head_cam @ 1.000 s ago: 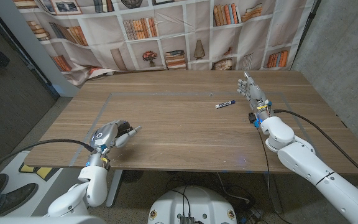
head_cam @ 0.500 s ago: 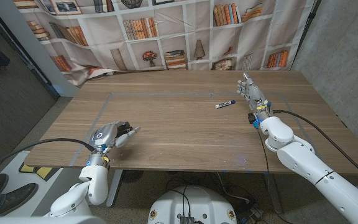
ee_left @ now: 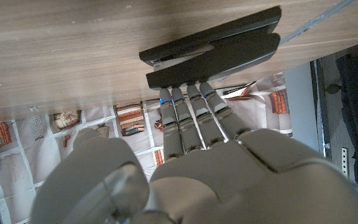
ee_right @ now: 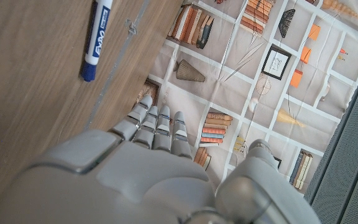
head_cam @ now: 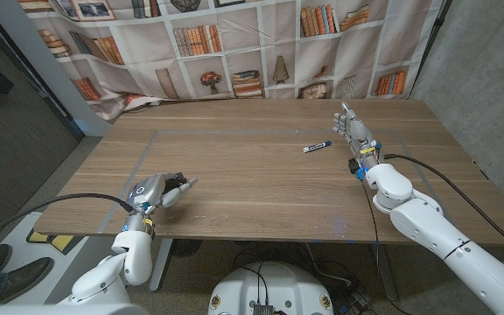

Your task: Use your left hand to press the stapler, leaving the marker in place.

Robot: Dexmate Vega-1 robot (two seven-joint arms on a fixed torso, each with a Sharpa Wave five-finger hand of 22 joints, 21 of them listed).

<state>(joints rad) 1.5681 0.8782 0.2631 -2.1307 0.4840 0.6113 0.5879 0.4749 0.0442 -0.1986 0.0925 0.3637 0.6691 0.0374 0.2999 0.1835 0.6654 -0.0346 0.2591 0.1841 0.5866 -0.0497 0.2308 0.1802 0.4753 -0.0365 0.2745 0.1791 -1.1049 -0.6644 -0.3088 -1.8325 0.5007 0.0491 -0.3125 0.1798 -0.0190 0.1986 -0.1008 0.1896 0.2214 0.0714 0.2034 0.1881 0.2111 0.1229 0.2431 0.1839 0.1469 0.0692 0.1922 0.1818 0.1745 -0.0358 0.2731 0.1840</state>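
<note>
- Left hand [head_cam: 154, 189] sits at the near left edge of the wooden surface [head_cam: 252, 184], over the stapler [head_cam: 180, 184]; in the head view only a dark tip of the stapler shows past the fingers.
- Left wrist view shows more: the stapler [ee_left: 213, 51] is black, long and flat, two stacked bars, matte, lying on the wood grain. The left hand's [ee_left: 191, 155] straight fingers [ee_left: 194, 106] reach its edge and touch it; nothing is grasped, fingers together and extended.
- Marker [head_cam: 317, 146] lies on the surface mid-right, well apart from the stapler, near the right hand [head_cam: 355, 131].
- Right wrist view gives its detail: the marker [ee_right: 97, 37] has a white barrel with blue print and a blue cap.
- Right hand [ee_right: 154, 168] stands upright, fingers extended, holding nothing, apart from the marker.
- Printed bookshelf cloth [head_cam: 234, 44] hangs behind.
</note>
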